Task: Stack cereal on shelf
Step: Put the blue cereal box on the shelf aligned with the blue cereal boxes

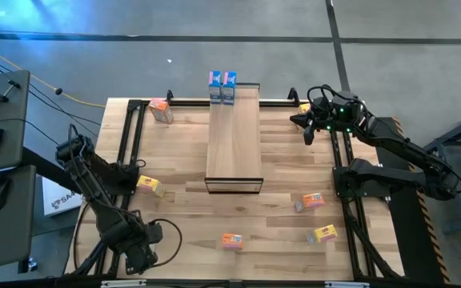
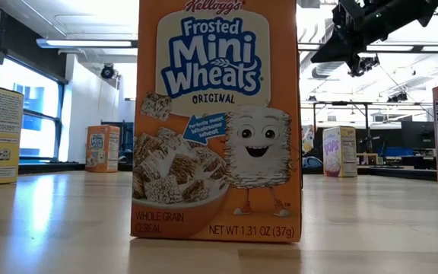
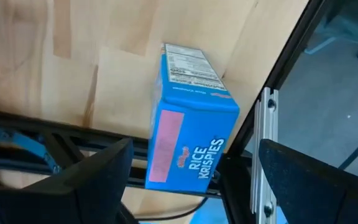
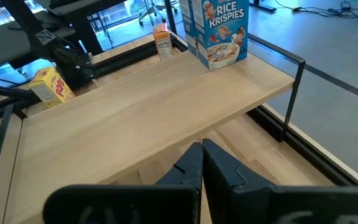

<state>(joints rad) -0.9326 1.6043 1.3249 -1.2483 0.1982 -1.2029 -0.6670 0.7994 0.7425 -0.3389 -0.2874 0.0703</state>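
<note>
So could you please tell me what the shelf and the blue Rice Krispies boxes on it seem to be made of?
The shelf: light wood top, matte with visible grain, on what looks like a thin dark metal frame. The Rice Krispies boxes: printed cardboard, judging by the folded edges and colour graphics, with a slight sheen.

Bright, even overhead light; window glare in the low view washes out the tabletop [image 2: 52, 221].
</note>
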